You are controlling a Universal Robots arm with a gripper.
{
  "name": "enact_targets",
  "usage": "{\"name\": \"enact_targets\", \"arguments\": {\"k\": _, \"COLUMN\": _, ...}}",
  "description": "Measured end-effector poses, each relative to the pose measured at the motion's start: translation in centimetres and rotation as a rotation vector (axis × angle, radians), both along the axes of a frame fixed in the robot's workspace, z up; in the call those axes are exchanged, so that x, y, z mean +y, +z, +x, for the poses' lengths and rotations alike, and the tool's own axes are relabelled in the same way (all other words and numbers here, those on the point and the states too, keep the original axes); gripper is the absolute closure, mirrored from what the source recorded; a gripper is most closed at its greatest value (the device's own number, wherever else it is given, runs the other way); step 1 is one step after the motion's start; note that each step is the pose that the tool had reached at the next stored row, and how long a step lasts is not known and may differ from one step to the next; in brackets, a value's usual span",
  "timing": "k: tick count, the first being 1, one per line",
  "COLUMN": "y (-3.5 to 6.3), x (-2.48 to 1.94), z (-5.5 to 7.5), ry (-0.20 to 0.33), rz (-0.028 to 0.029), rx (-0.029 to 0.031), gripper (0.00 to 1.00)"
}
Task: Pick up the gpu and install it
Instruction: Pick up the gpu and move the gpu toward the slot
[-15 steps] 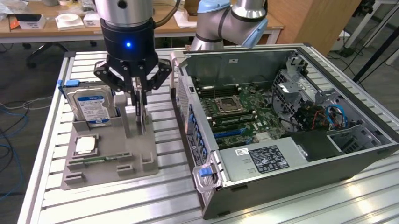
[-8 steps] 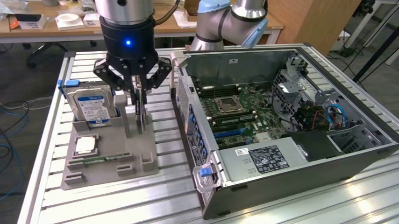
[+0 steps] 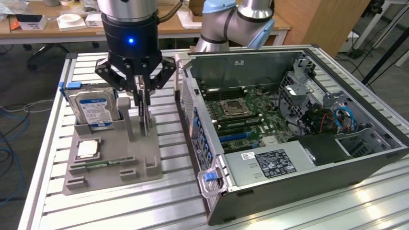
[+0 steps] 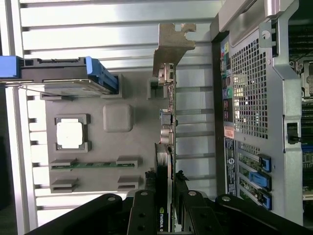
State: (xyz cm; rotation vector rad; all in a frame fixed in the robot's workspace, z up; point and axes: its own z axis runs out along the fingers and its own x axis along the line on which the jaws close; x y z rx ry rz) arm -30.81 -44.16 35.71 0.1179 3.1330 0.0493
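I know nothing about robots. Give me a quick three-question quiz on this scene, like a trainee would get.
1. True or false: the gpu is already inside the computer case.
2. What is the gripper closed on? A) hard drive B) gpu C) memory stick
3. Fill in: the gpu is held upright above the gray ____ beside the case.
Key: 1 false; 2 B; 3 tray.

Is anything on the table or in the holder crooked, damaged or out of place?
Nothing stands out. The gpu is held upright above the grey holder with the end effector closed on it, the hard drive sits straight, and the open computer case looks undamaged.
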Motion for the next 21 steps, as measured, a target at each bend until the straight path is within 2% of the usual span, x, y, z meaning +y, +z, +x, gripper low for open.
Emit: {"name": "enact_targets", "arguments": {"k": 21, "y": 1.01, "x": 0.00, "z": 0.00, "ry": 0.000, "rz": 0.0000, "rx": 0.0001, "gripper": 0.74}}
